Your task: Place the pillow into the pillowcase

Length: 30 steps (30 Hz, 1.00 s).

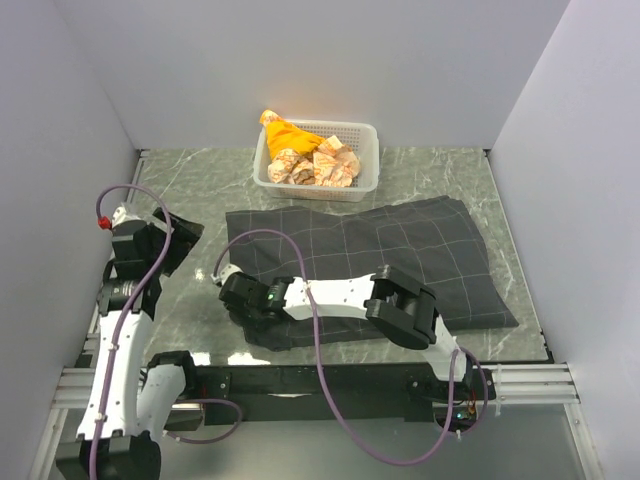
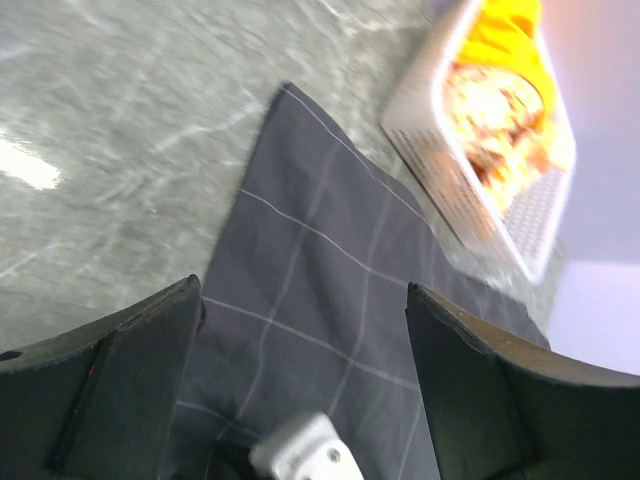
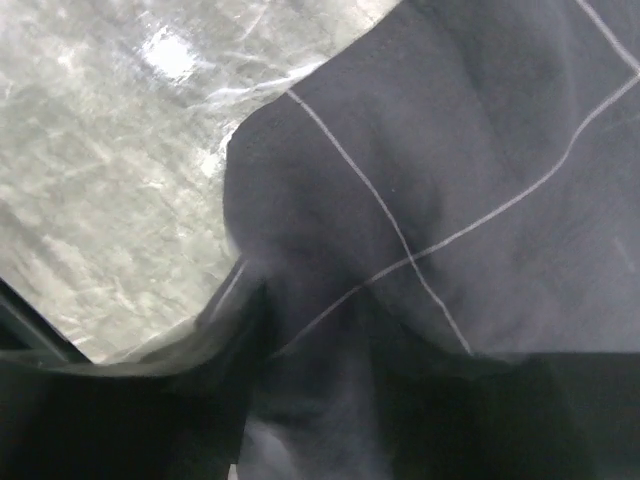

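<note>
Left arm (image 1: 125, 340) is hovering beside the pillowcase (image 1: 400, 250), jaws wide open; right arm (image 1: 340, 295) is resting on its near corner, jaws partly closed

White basket (image 1: 340, 190) (cloth bundles (image 1: 312, 162) inside), marbled table (image 1: 190, 180)

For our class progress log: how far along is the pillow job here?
Done: no pillow shows in any view, so it may already be inside the pillowcase, though that cannot be confirmed. In hand: the right gripper sits at its near left corner; the left gripper hovers open. Left: probably tidying that end.
</note>
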Each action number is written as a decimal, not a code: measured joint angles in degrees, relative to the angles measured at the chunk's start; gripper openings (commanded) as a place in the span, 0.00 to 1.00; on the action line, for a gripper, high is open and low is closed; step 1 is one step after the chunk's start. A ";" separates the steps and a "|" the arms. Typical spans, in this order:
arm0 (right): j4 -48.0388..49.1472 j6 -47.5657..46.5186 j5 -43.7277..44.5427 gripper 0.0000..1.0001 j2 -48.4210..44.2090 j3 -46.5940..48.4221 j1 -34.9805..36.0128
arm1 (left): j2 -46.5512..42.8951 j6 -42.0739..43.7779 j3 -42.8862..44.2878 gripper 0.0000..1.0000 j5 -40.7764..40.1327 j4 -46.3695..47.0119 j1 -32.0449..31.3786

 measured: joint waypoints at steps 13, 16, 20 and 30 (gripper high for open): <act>2.14 3.26 -9.01 0.07 -8.46 -4.87 -8.37 | -11.08 3.72 -7.13 0.72 12.00 1.88 -2.60; 3.39 4.50 -9.92 0.07 -12.48 -5.79 -12.33 | -10.67 2.21 -11.67 0.63 10.23 1.75 -7.63; 4.15 5.99 -11.04 0.06 -15.87 -7.89 -15.13 | -10.84 -2.14 -14.34 0.51 4.94 1.14 -17.07; 5.09 7.74 -13.07 0.06 -16.13 -11.02 -17.11 | -8.11 -9.94 -24.17 0.56 -4.96 7.98 -30.16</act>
